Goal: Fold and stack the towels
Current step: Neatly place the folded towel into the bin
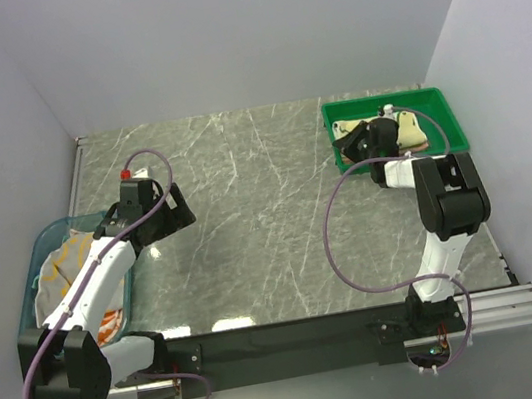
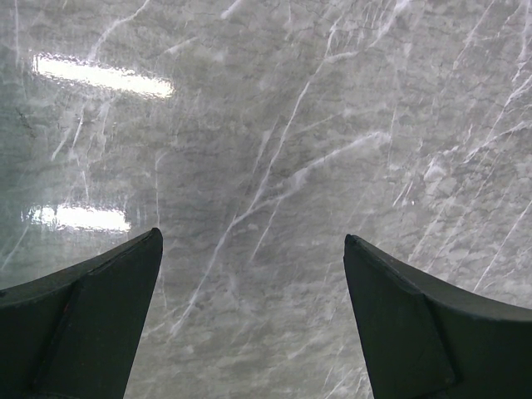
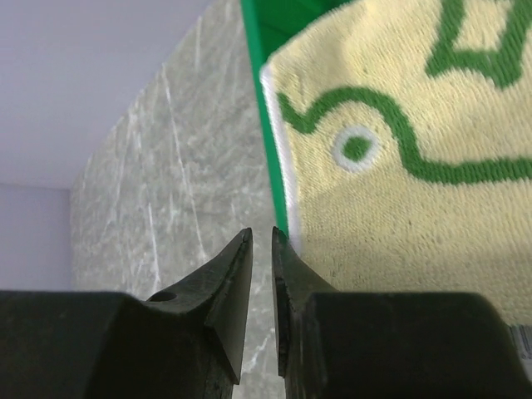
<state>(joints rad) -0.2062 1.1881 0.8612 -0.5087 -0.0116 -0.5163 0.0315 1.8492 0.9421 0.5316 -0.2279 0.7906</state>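
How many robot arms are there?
2. The left arm bends beside the blue basket on the left. The right arm reaches to the green tray at the far right. None seems hidden.

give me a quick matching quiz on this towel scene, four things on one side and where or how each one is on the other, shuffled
1. left gripper
2. right gripper
3. pale yellow towel
4. blue basket

a. in the green tray
b. jaws wide open above the table
c. at the table's left edge, cloths inside
d. jaws almost together beside the towel's edge

Pairs: 1-b, 2-d, 3-a, 4-c
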